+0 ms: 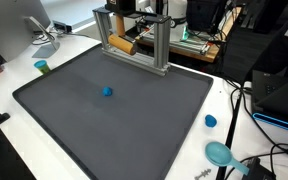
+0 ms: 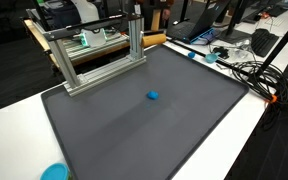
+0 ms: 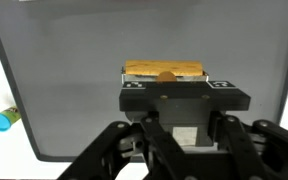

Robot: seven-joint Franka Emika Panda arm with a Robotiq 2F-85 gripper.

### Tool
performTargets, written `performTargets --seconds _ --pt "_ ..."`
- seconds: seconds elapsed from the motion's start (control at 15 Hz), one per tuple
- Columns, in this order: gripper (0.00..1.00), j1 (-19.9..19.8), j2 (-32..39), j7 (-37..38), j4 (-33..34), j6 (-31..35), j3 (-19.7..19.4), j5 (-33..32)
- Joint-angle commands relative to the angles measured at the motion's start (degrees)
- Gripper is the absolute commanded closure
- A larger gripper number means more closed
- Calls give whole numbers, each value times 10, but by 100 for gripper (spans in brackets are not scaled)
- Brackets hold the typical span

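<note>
In the wrist view my gripper (image 3: 184,118) comes in from the bottom, and its fingers (image 3: 152,125) close on a black block (image 3: 184,97) with square markers on its top corners. A pale piece shows between the fingers. A tan wooden piece (image 3: 164,70) lies just beyond the block. Below it all spreads the grey mat (image 3: 64,80). In both exterior views a small blue object (image 1: 107,91) (image 2: 153,96) sits alone mid-mat. An aluminium frame (image 1: 162,45) (image 2: 136,45) stands at the mat's far edge. I cannot make out the gripper in the exterior views.
A teal cup (image 1: 41,67) stands off the mat's corner. A blue lump (image 1: 211,121) and a teal scoop (image 1: 219,153) (image 2: 54,172) lie on the white table. Cables (image 1: 259,110) (image 2: 249,70) trail along one side. A blue item (image 3: 2,120) lies beside the mat.
</note>
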Motion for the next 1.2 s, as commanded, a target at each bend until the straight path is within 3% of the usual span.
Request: performTargets --seconds 0.0,0.27,0.6,0.67,0.73,0.87,0.93,1.13 --pt "78 8 22 15 14 10 -13 8" --pt "78 -10 100 -23 63 42 -47 63" --pt "78 -21 185 -38 109 104 -80 44" --pt "78 -16 156 -33 70 108 -78 52" --pt "53 -17 169 -34 76 109 -82 52" --pt "53 -16 174 -34 75 109 -82 52" --pt "78 -15 173 -34 75 109 -82 52" --pt "78 -21 149 -43 21 179 -85 62"
